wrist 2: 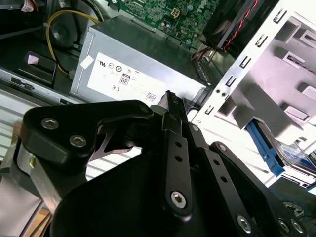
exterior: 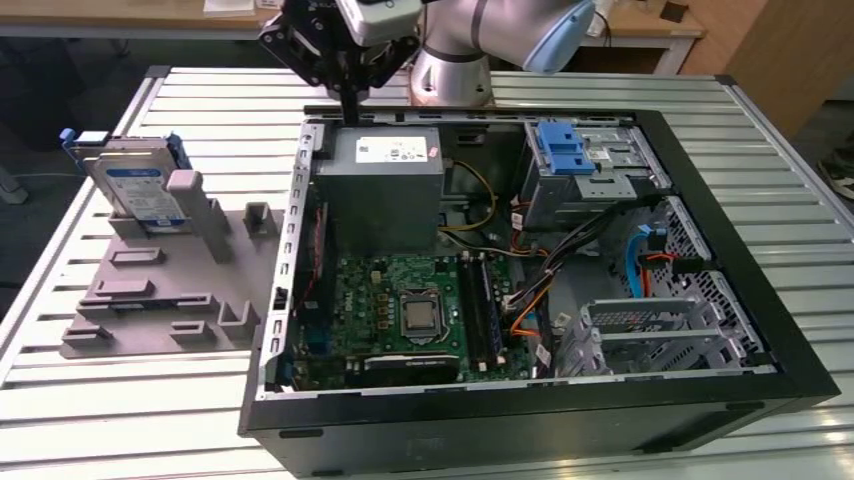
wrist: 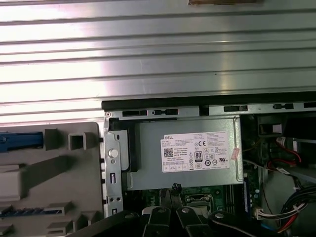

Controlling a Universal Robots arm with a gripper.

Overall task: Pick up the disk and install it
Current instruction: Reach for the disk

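1. Pincer (wrist 2: 170, 98), fingers pressed together on nothing, black linkages foremost in both wrist views; tip poised over the grey power-supply box (wrist 2: 128, 69).
2. Disk (exterior: 140, 190): silver, white-and-blue label, blue carrier frame; upright in a slot of the grey fixture (exterior: 147, 290) on the bench (exterior: 134, 400), at the exterior view's left, well apart from the pincer.
3. Arm (exterior: 467, 40) angled down above the far rim of the open black case (exterior: 534, 430).
4. Inside the case: power-supply box, green motherboard (exterior: 400, 310), blue latch on a silver cage (exterior: 567, 150), loose cables (exterior: 574, 240).

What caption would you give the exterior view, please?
Gripper above the open computer case; disk stands in the grey holder.
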